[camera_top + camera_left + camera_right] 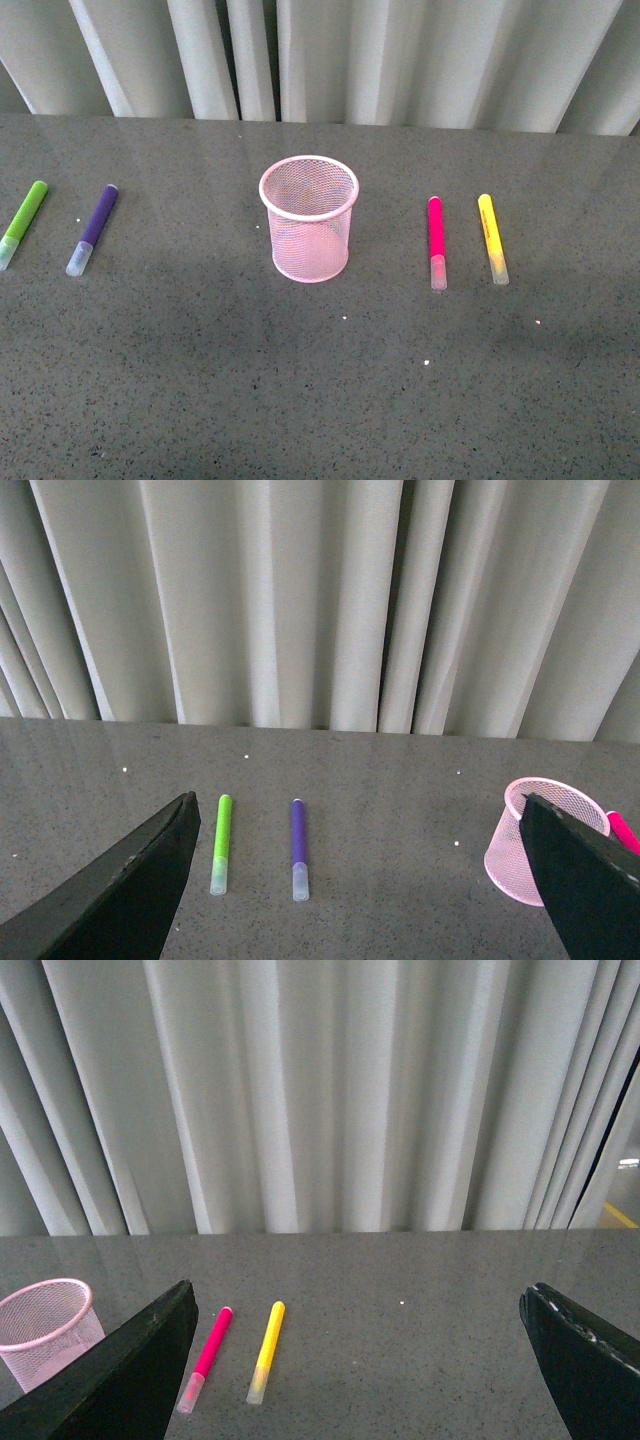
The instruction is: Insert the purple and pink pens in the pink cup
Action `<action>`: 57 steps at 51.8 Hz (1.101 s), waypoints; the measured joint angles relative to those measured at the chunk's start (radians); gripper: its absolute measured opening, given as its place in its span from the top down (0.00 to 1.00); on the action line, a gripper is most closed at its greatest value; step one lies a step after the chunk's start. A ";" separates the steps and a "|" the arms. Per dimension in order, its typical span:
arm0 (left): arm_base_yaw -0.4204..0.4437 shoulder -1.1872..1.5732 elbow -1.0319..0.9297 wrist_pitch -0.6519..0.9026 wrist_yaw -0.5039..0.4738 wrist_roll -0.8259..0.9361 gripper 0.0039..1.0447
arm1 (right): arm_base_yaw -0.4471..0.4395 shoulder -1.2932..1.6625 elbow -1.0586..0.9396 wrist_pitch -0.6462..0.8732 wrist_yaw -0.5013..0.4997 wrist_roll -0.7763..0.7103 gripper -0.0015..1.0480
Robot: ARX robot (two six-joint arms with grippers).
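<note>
The pink cup [309,218] stands upright and empty in the middle of the grey table. To its left lies the purple pen [94,229], clear cap toward me; to its right lies the pink pen [436,241], cap toward me too. Neither arm shows in the front view. My left gripper [360,880] hangs open above the table, with the purple pen [298,848] between its fingers further off and the cup [530,842] beside its one finger. My right gripper [355,1360] is open as well, the pink pen [206,1357] lying near one finger, the cup [45,1328] beyond.
A lime-green marker [23,223] lies left of the purple pen, near the table's left side. A yellow marker [492,238] lies right of the pink pen. Pale curtains [330,55] hang behind the table's far edge.
</note>
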 joint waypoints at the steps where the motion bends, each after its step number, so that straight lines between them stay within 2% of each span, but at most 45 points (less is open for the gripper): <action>1: 0.000 0.000 0.000 0.000 0.000 0.000 0.06 | 0.000 0.000 0.000 0.000 0.000 0.000 0.07; 41: 0.000 0.000 0.000 0.000 0.000 0.000 0.06 | 0.000 0.000 0.000 0.000 0.000 0.000 0.07; 42: -0.006 0.008 0.003 -0.011 -0.020 -0.009 0.06 | 0.000 0.000 0.000 0.000 0.000 0.000 0.07; 46: -0.091 0.127 0.077 -0.195 -0.206 -0.154 0.06 | 0.000 0.000 0.000 0.000 0.000 0.000 0.07; 48: -0.116 0.186 0.090 -0.213 -0.263 -0.213 0.06 | 0.000 0.000 0.000 0.000 0.001 0.000 0.07; 53: -0.131 0.319 0.098 -0.161 -0.233 -0.298 0.06 | 0.000 0.000 0.000 0.000 0.000 0.000 0.07; 57: -0.117 0.461 0.129 -0.018 -0.174 -0.304 0.06 | 0.000 0.000 0.000 0.000 0.000 0.000 0.07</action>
